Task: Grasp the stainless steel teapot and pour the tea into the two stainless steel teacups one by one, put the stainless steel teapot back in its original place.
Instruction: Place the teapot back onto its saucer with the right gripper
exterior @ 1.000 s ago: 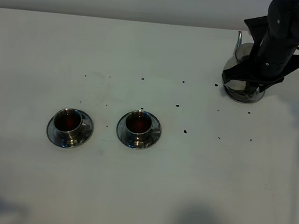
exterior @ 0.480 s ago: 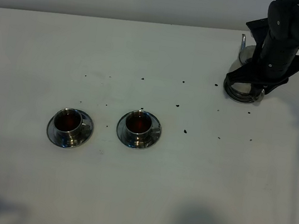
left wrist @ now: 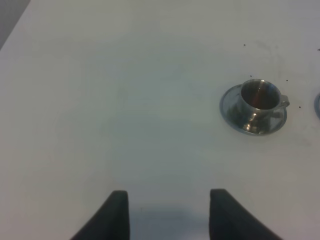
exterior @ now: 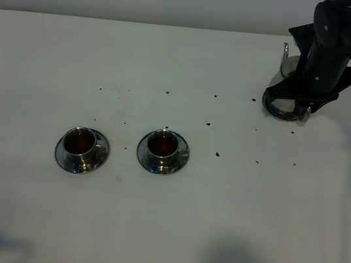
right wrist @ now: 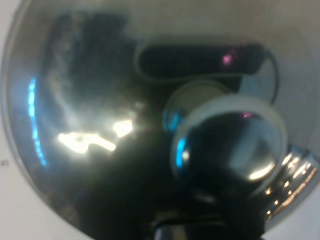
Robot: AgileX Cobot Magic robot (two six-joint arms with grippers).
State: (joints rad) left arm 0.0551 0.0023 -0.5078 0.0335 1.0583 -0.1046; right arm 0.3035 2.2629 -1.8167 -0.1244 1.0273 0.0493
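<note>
While near far edge, teapot

teapot: mostly hidden behind right arm, upper right of frame
right gripper: fingertips hidden
coaster: unclear

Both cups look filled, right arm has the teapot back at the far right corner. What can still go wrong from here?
1. The right pincer is shut on the teapot; the arm hides the seating on the coaster, so an off-centre release might tip it.
2. Retracting could snag the handle or knock the thin spout.
3. Both teacups hold tea, and the open left pincer hangs well clear of them; a careless move may spill it.
</note>
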